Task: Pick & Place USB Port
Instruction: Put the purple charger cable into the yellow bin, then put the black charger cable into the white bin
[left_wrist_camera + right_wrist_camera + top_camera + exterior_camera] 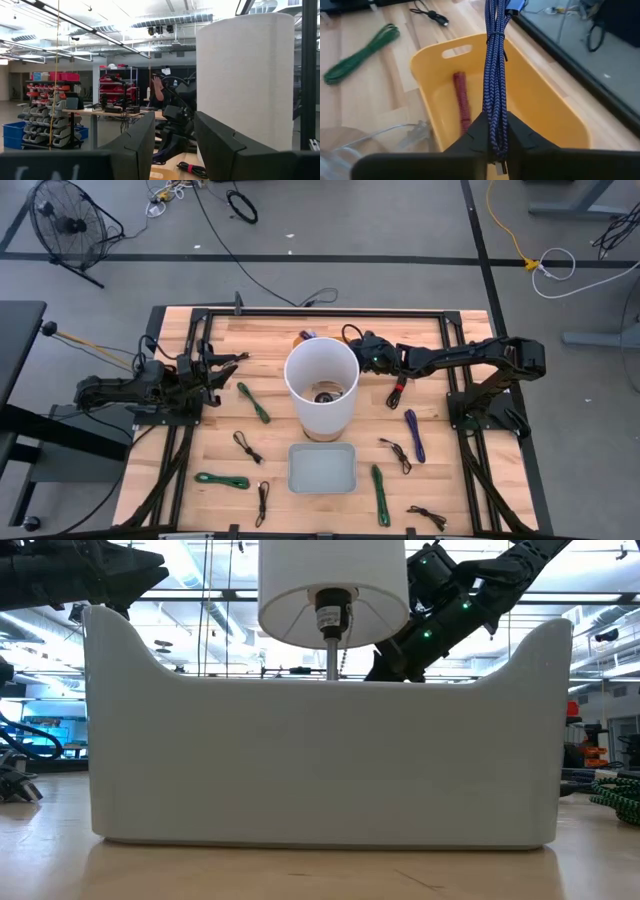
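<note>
A bundled blue braided cable (495, 75) is pinched between the closed fingers of the right claw (496, 150), which is held directly above a yellow bin (540, 115); inside the bin, just below and beside the claw, a red cable (461, 100) is seen lying on the floor of the bin. A green cable (360, 55) is left on the worktop (365, 100) well off to one side of the claw (outside the bin). The left claw (172, 145) is held with its fingers parted and nothing between them, a white lampshade (245, 75) standing just ahead of it.
</note>
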